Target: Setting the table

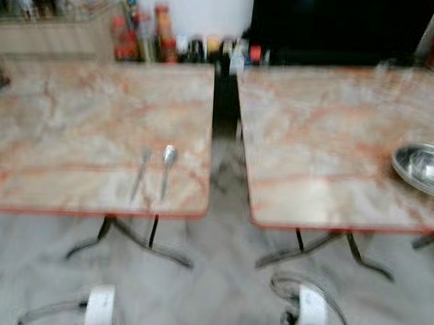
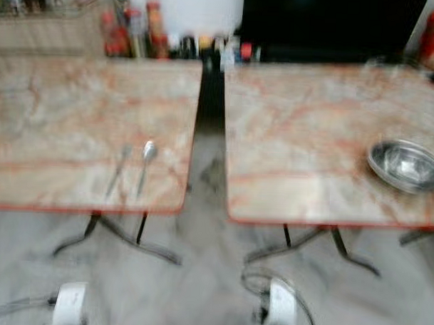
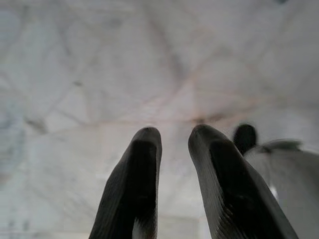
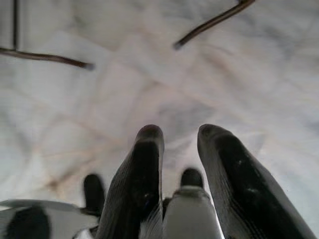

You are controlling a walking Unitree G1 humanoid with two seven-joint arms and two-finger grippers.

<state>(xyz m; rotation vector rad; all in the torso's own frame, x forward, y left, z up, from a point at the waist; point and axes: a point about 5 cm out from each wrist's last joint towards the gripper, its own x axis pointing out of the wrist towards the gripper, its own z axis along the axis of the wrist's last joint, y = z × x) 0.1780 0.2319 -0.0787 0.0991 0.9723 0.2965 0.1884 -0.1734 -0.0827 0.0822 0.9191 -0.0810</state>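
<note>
Each tool has two long black fingers, broad at the base and narrowing to rounded tips, the left tool (image 3: 174, 137) with fine ribbing on the inner face of one finger (image 3: 224, 199). The right tool (image 4: 180, 133) has the same glossy black fingers, with a pale grey and black body part behind them. In the head views both arms end in white, rounded wrist housings (image 1: 100, 306), each with a thin looping cable (image 1: 287, 285) beside it.

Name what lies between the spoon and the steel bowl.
Between the spoon and steel bowl: bare marble tabletop, then the gap between the two tables showing floor, in both eye views.
</note>
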